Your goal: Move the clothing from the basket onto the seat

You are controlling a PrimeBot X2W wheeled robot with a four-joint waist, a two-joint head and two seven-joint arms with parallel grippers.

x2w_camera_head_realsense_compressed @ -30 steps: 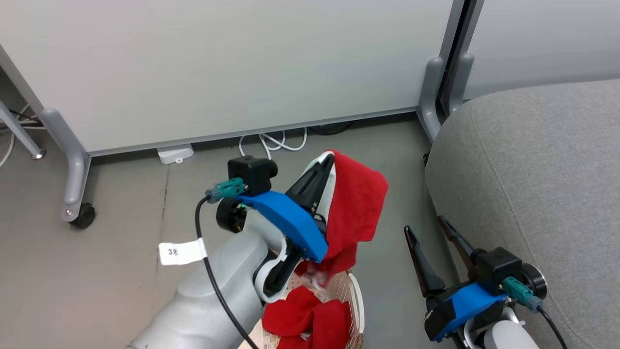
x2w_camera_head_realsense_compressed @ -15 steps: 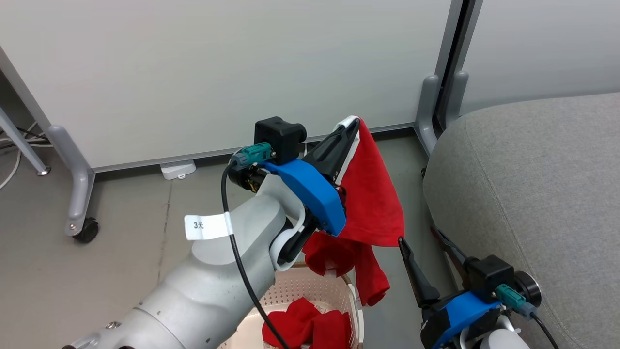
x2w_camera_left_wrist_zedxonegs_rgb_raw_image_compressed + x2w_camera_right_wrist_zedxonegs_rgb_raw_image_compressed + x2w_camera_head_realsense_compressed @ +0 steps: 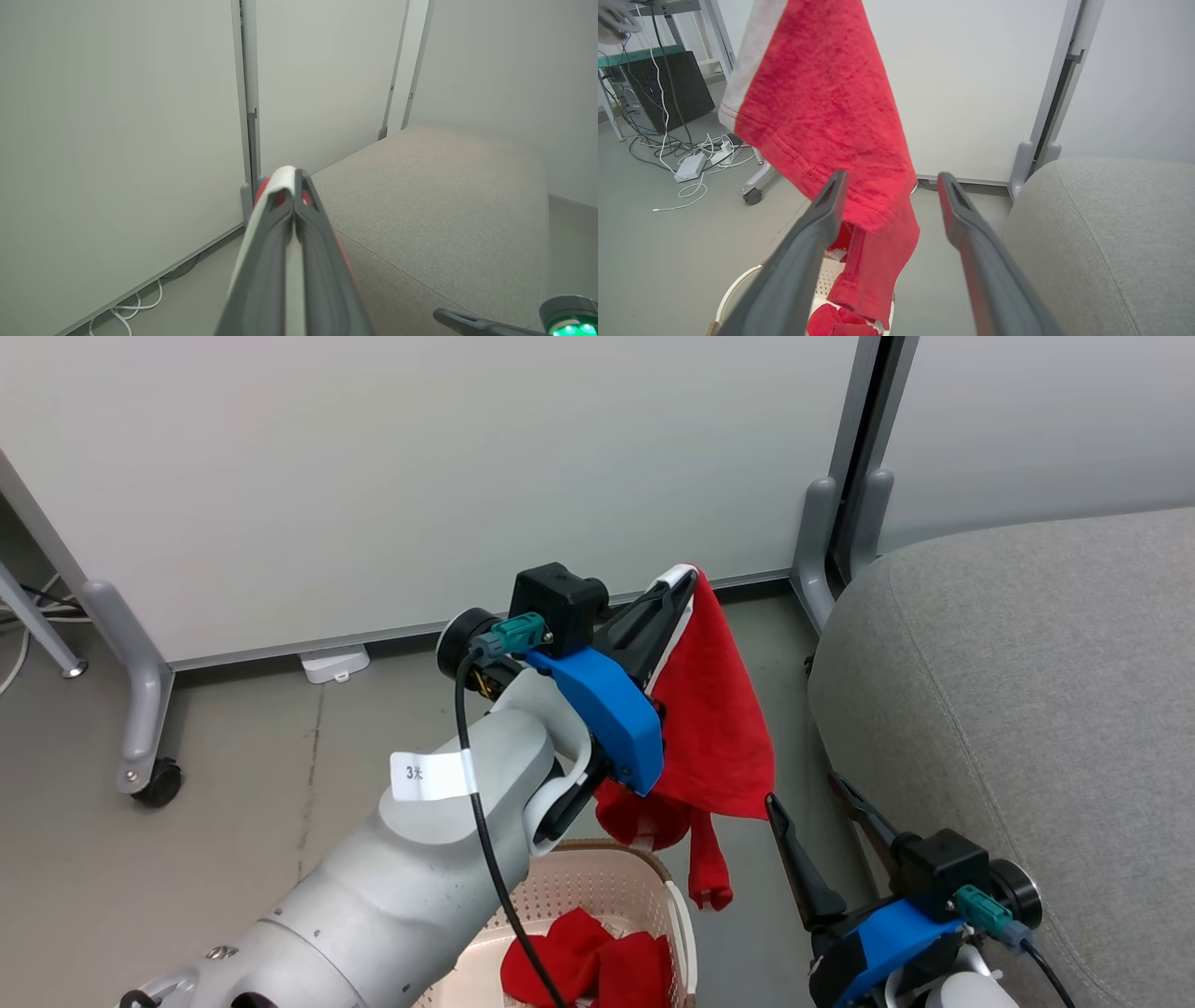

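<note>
The left gripper (image 3: 681, 581) is clamping its fingers shut on the white-trimmed edge of one red garment (image 3: 714, 728). The garment is hanging free in the air above the far rim of the basket (image 3: 611, 848), with its lowest tail dangling just beside the basket's right wall. The seat (image 3: 1027, 691) is standing to the right, near the cloth but apart from it, and nothing red is lying on the part of it I can see. More clothing (image 3: 597, 966) is lying bunched in the basket bottom. The right gripper (image 3: 805, 791) is hovering low between basket and seat, fingers spread wide and empty.

Judgement: one piece is lifted out. Its carry across and release are outstanding, and the bunched pieces are awaiting their turn, so the task is looking early.
</note>
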